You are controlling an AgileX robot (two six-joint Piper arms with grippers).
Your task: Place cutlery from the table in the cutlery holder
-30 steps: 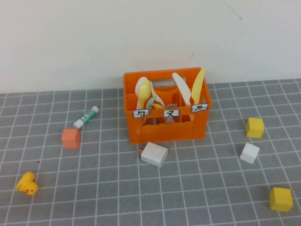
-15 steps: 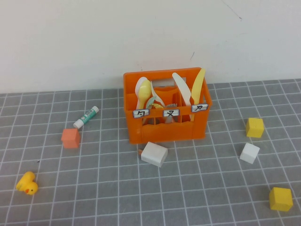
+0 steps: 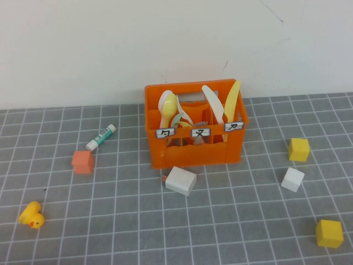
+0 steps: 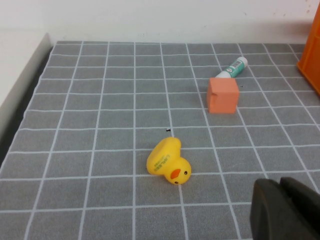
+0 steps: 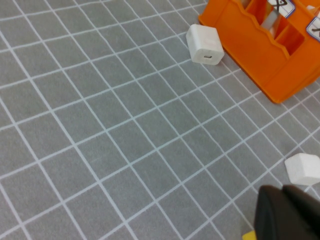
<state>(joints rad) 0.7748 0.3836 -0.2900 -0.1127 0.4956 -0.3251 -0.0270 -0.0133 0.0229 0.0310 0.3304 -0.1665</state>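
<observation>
The orange cutlery holder (image 3: 193, 152) stands at the back middle of the grey tiled table (image 3: 110, 221). A pale spoon (image 3: 165, 106) and a yellow spoon (image 3: 173, 104) stand upright in its left compartment. A white knife (image 3: 214, 104) and a yellow knife (image 3: 233, 99) lean in its right compartment. No spoon lies on the table. Neither gripper shows in the high view. My left gripper (image 4: 285, 210) is shut and empty, well above the table near a rubber duck (image 4: 169, 161). My right gripper (image 5: 287, 212) is shut and empty high above the table, away from the holder (image 5: 260, 45).
A white adapter block (image 3: 181, 180) lies just in front of the holder. A small orange cube (image 3: 83, 162), a tube (image 3: 101, 137) and the duck (image 3: 31, 215) are on the left. Two yellow cubes (image 3: 298, 149) (image 3: 329, 233) and the white cube (image 3: 293, 179) are on the right.
</observation>
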